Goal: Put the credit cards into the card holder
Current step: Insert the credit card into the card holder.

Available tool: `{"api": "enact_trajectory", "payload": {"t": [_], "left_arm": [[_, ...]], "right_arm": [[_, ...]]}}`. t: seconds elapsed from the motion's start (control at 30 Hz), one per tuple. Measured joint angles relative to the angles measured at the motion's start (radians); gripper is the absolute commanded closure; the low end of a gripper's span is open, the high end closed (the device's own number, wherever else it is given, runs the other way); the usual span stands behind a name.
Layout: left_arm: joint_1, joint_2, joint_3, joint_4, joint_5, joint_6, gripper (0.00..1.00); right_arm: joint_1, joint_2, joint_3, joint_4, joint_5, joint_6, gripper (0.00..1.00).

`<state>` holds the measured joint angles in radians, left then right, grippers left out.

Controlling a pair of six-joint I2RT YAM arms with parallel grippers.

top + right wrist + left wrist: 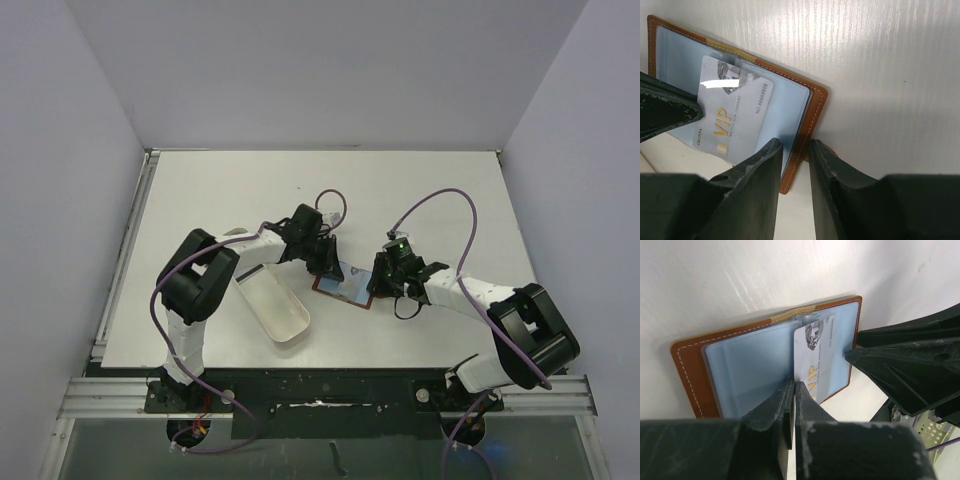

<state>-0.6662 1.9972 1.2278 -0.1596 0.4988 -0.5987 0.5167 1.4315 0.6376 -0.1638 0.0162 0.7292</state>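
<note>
The silver card (815, 357) pokes out of the card holder (687, 365) toward the left gripper (793, 386), which is pressed together; the right gripper (794, 150), half spread, sits over the card holder's edge

Tabletop (400, 200), white: one card holder (352, 287), brown, lying open; one oblong white tray (275, 305) to its left.

Holder (345, 284) is brown leather with white stitching. It lies open and flat on the table (250, 190), pale-blue clear sleeves facing up. A silver card (815, 355) with gold "VIP" print lies face-up and askew on one sleeve, one end overhanging the holder's edge. Can't tell if the other end is in the pocket. A yellowish strip shows at the fold, unclear what.
</note>
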Motion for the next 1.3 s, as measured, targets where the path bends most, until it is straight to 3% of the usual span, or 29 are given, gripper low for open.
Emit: {"api": "enact_trajectory", "payload": {"t": [0.77,1.03,1.3], "left_arm": [[-0.022,0.0,-0.045,0.075,-0.006,-0.09,0.99],[-0.033,-0.002,-0.078,0.127,-0.006,-0.142,0.78],[-0.034,-0.036,-0.078,0.119,-0.039,-0.128,0.73]], "right_arm": [[0.0,0.006,0.0,0.015,0.002,0.012,0.71],[0.0,0.006,0.0,0.015,0.002,0.016,0.7],[0.0,-0.014,0.0,0.004,0.002,0.024,0.69]]}}
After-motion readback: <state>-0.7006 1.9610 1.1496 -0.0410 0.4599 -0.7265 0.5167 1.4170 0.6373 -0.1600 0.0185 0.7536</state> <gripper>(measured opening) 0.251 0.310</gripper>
